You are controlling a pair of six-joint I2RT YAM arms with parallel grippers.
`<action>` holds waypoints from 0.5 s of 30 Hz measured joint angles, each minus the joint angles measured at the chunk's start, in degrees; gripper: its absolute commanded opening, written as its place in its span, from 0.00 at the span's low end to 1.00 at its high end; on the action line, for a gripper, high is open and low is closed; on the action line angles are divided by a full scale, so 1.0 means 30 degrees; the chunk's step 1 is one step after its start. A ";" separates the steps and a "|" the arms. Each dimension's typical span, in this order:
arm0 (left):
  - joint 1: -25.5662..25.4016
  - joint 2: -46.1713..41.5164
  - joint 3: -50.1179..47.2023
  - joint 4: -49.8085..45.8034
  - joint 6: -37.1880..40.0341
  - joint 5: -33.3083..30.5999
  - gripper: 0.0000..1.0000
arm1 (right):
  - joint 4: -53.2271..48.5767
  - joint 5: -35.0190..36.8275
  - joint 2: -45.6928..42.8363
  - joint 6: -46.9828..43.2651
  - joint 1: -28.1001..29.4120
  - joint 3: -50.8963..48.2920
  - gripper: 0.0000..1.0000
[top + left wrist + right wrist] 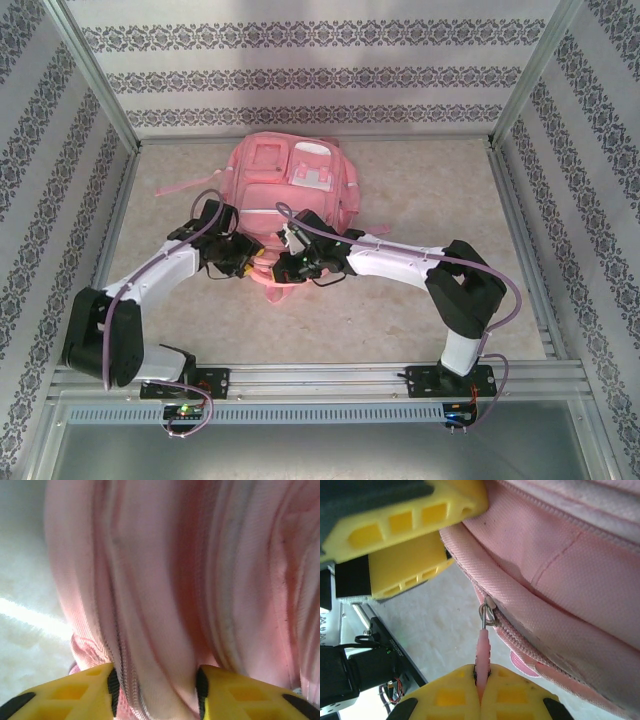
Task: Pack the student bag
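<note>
Pink student bag (300, 190), left gripper (156, 692) pinching edge, right gripper (481, 682) clamping zip-pull (483, 645)

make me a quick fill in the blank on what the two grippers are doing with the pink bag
1. The right gripper is shut on the pink ___ pull of the student bag.
2. The left gripper pinches a fold of the bag's ___ fabric.
3. The fingers of both grippers are ___ with black pads.

Missing words: zipper; pink; yellow
</note>
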 measured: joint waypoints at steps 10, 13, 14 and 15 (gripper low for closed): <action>0.0007 0.0969 0.1413 -0.0976 0.0947 -0.0335 0.00 | 0.0058 0.1894 -0.1224 -0.0175 0.0000 -0.1610 0.00; 0.0022 0.0962 0.1625 -0.1268 0.1144 -0.0335 0.00 | -0.0022 0.2849 -0.2339 -0.0204 -0.0051 -0.2674 0.00; 0.0022 0.0962 0.1661 -0.1348 0.1173 -0.0335 0.00 | -0.0022 0.3075 -0.2667 -0.0204 -0.0109 -0.2973 0.00; 0.0022 0.0954 0.1705 -0.1450 0.1231 -0.0335 0.00 | -0.0015 0.3330 -0.3016 -0.0204 -0.0175 -0.3315 0.00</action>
